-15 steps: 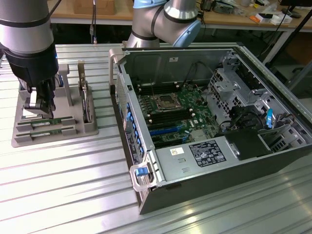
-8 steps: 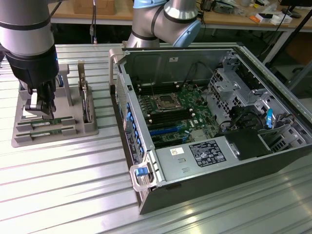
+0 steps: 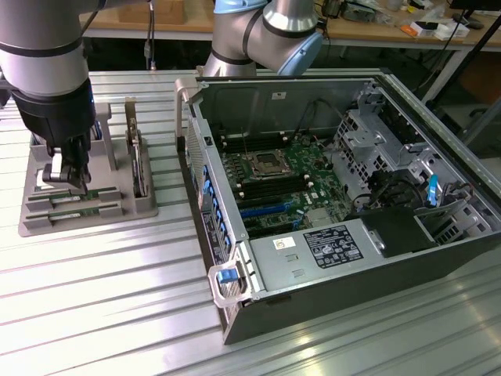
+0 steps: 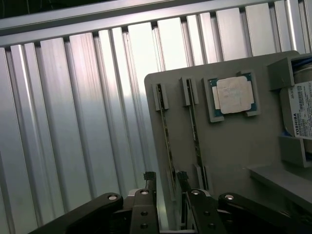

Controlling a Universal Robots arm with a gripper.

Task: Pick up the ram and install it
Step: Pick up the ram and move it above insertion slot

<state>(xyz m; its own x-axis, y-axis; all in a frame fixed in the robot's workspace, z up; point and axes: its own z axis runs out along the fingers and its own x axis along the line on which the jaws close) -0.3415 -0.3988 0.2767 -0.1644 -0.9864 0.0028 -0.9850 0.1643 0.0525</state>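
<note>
Two long, thin green circuit-board sticks stand on edge in parallel slots of the moulded grey plastic holder tray [image 4: 234,151] [image 3: 142,207]. The tray lies flat on the ribbed aluminium table [image 4: 73,122].

Item under task: the ram [image 4: 165,131] is the stick in the slot nearest the tray's outer edge. It is seated in its slot, not lifted. The second stick [image 4: 195,131] sits in the next slot inward, just beside it.

End effector: the black two-finger gripper [image 4: 166,178] [image 3: 66,172] hangs directly over the tray with its jaws partly open. One of the fingertips [image 4: 149,178] stands on each side of the ram, near one end of it, and a gap shows between finger and board. Nothing is held.

Further inward on the tray, a square silver CPU chip [image 4: 234,94] lies flat in corner brackets. Beyond it, a silver hard drive with white label [image 4: 303,114] stands on edge on the side of the tray far from the ram.

An open black computer case [image 3: 313,301] with its green motherboard [image 3: 282,180] exposed rests on the table. It is well apart from the tray, on the exterior view's right of it.
</note>
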